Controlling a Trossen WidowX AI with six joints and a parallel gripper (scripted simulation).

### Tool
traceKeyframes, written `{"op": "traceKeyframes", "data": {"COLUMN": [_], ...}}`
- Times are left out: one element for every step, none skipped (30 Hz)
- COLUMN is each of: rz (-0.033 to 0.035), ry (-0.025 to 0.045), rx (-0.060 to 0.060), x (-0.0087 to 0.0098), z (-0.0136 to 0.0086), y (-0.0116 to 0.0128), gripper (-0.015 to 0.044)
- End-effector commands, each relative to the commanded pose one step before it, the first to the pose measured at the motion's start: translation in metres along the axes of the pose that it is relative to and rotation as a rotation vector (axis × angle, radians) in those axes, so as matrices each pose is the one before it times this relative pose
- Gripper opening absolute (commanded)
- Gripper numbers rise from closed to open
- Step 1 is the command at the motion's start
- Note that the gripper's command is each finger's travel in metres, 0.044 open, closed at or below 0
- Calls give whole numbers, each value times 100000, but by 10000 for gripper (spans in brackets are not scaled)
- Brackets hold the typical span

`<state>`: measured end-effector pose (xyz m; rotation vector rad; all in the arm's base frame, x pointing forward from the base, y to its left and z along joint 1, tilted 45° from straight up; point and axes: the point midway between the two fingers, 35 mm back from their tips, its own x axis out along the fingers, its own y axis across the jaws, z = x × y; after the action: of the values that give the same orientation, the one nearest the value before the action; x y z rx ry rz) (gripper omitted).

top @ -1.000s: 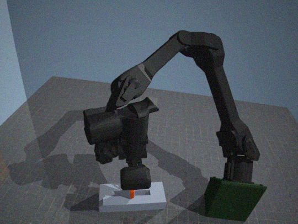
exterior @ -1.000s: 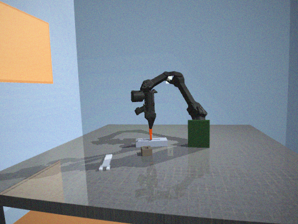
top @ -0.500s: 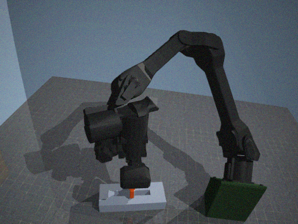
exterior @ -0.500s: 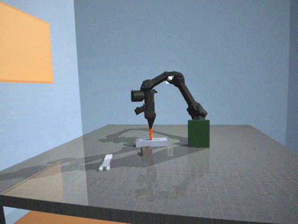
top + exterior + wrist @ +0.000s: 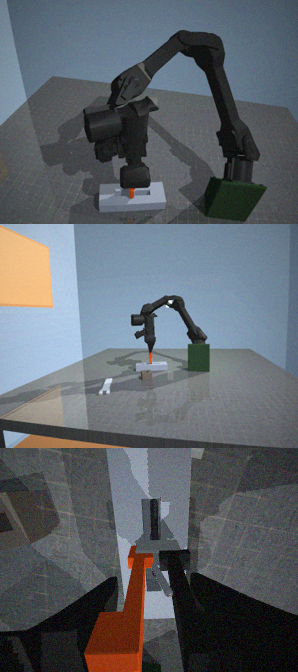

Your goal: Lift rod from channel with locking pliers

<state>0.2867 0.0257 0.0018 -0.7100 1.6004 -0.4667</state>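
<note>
One pair of pliers, upright at pale channel block, handles gripped between fingers of half-open hand.

tabletop: glossy, reflective | channel block: matt, smooth | green block: matt | arm: dark, plastic-looking
</note>
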Motion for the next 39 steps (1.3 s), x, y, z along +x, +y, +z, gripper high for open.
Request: {"op": "traceKeyframes", "data": {"rz": [-353, 0, 0, 0, 0, 0, 0, 0, 0, 0, 0, 0, 0, 0, 0, 0, 17, 51, 84, 102, 102, 102, 102, 102, 102, 102, 102, 102, 102, 102, 102, 101, 101, 101, 101, 101, 101, 101, 101], "ry": [18, 0, 0, 0, 0, 0, 0, 0, 0, 0, 0, 0, 0, 0, 0, 0, -2, -5, -9, -10, -10, -10, -10, -9, -9, -9, -8, -8, -8, -8, -7, -7, -7, -7, -6, -6, -6, -6, -5], "rx": [-605, 0, 0, 0, 0, 0, 0, 0, 0, 0, 0, 0, 0, 0, 0, 0, -1, -2, -3, -3, -4, -4, -4, -4, -4, -4, -4, -4, -4, -4, -4, -5, -5, -5, -5, -5, -5, -5, -5], "x": [9, 0, 0, 0, 0, 0, 0, 0, 0, 0, 0, 0, 0, 0, 0, 0, -18, -54, -90, -110, -110, -110, -110, -110, -110, -110, -110, -110, -111, -111, -111, -111, -111, -111, -111, -111, -111, -111, -111], "z": [-35, 0, 0, 0, 0, 0, 0, 0, 0, 0, 0, 0, 0, 0, 0, 0, 1, 4, 6, 7, 6, 6, 5, 5, 4, 4, 3, 3, 2, 2, 1, 1, 0, 0, -1, -1, -2, -2, -3], "y": [-85, 0, 0, 0, 0, 0, 0, 0, 0, 0, 0, 0, 0, 0, 0, 0, -3, -10, -17, -20, -20, -20, -20, -20, -21, -21, -21, -21, -21, -21, -21, -21, -21, -21, -21, -21, -21, -21, -21], "gripper": [225, 225, 225, 225, 199, 173, 147, 120, 105, 105, 105, 105, 105, 105, 105, 105, 105, 105, 105, 105, 105, 105, 105, 105, 105, 105, 105, 105, 105, 105, 105, 105, 105, 105, 105, 105, 105, 105, 105]}}
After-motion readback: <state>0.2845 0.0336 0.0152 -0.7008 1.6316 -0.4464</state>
